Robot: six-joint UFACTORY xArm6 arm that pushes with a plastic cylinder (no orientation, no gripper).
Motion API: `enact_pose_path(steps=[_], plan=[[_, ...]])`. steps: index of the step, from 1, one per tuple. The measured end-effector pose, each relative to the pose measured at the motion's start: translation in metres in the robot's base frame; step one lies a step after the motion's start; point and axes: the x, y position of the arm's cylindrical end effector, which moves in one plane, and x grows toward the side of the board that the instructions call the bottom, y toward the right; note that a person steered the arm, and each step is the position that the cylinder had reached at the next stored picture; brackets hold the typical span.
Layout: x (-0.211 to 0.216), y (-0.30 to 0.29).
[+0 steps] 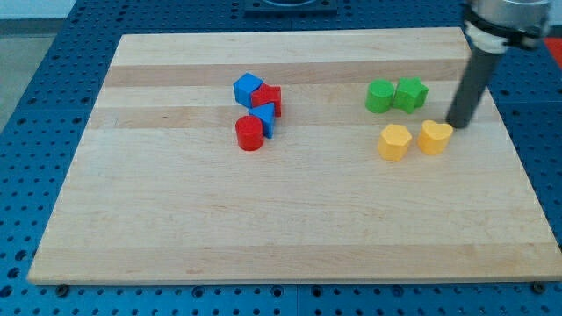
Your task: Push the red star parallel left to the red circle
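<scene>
Bare desk [132,219] at the view's left, red circle [249,134] touching blue blocks, red star [269,99] wedged beside the blue cube [248,89], green pair, yellow pair, my tip [457,125] beside the right yellow block [435,137], end effector a plain rod, grasping nothing.

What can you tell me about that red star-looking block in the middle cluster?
The red star is a small, glossy red block, plastic by its look, mostly visible, with its star-shaped top showing. It lies on the wooden board in a tight cluster: the blue cube presses against its left, a second blue block sits just below, and the red circle lies lower left. My tip is far to the right.
</scene>
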Motion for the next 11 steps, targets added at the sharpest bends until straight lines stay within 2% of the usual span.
enact_pose_path(steps=[1, 2, 3, 4, 5, 7, 8, 9, 10, 11], plan=[[0.014, -0.029], [0.023, -0.125], [0.023, -0.119], [-0.002, -0.163], [-0.008, -0.237], [0.001, -0.213], [-0.019, -0.242], [-0.057, -0.248], [-0.076, -0.262], [-0.077, -0.284]])
